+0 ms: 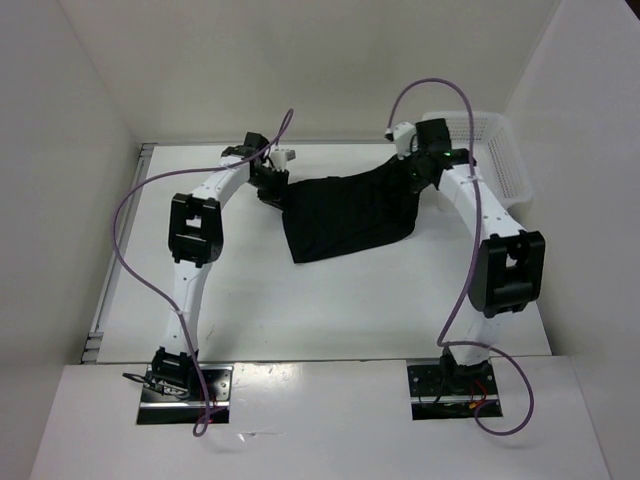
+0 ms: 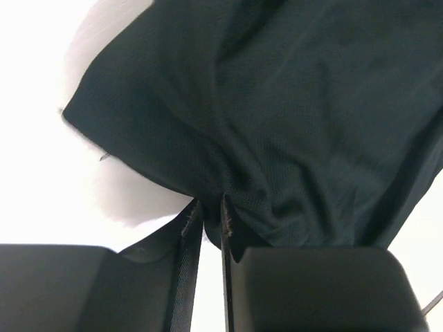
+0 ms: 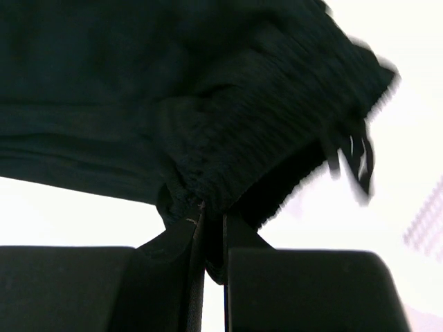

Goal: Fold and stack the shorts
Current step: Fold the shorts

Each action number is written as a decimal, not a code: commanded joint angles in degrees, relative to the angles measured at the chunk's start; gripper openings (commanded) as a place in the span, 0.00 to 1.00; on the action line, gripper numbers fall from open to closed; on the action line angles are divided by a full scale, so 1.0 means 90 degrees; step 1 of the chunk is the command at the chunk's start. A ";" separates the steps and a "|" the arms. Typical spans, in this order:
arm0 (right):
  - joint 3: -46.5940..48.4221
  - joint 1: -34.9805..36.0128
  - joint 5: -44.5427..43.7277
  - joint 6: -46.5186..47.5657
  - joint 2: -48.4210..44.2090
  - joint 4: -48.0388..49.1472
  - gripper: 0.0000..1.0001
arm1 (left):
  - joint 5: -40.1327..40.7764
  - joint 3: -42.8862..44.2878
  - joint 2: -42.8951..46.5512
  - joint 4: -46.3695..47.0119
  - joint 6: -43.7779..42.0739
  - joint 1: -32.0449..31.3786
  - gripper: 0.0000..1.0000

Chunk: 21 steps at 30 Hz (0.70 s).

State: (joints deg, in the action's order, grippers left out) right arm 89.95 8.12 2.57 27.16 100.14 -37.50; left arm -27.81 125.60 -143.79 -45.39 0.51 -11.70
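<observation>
A white surface [image 1: 330,300] fills the middle, boxed in by plain white walls: a back wall [image 1: 330,60] at 12 o'clock, a left wall [image 1: 50,200] at 9 and a right wall [image 1: 590,130] at 3. A metal rail [image 1: 112,265] runs along the surface's 9 o'clock edge. At 6 o'clock lies a white ledge [image 1: 320,440]. The light is bright and even, the shadows soft.

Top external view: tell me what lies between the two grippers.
The shorts span it, left gripper pinching one end, right gripper the other; the top external view shows this.
</observation>
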 commanded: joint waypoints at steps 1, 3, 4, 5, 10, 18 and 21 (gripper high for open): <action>0.0609 0.0757 -0.0353 0.0098 0.0289 0.0113 0.00 | 0.0073 0.0446 -0.0634 -0.0581 -0.0057 -0.0135 0.22; 0.0912 0.0943 -0.0432 0.0011 0.0590 0.0113 0.00 | 0.0014 0.0731 -0.0761 -0.0640 -0.0057 -0.0135 0.16; 0.1223 0.1156 -0.0567 -0.0058 0.0699 0.0113 0.00 | 0.0014 0.0848 -0.0820 -0.0699 -0.0057 -0.0135 0.11; 0.1361 0.1284 -0.0627 -0.0058 0.0806 0.0113 0.00 | 0.0014 0.1052 -0.0908 -0.0699 -0.0057 -0.0193 0.09; 0.1928 0.2201 -0.0667 0.0078 0.1401 0.0045 0.00 | 0.0170 0.1581 -0.1153 -0.0836 -0.0057 -0.0194 0.00; 0.2572 0.3072 -0.0315 0.0468 0.2105 -0.0277 0.00 | 0.0511 0.1894 -0.1211 -0.0953 -0.0057 0.0001 0.00; 0.2730 0.3268 -0.0179 0.0527 0.2291 -0.0433 0.00 | 0.0512 0.1894 -0.1211 -0.0953 -0.0057 0.0080 0.00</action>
State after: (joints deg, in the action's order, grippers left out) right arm 110.17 36.42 -0.82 30.39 120.42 -40.49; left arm -26.83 141.75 -152.07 -52.58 0.45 -12.64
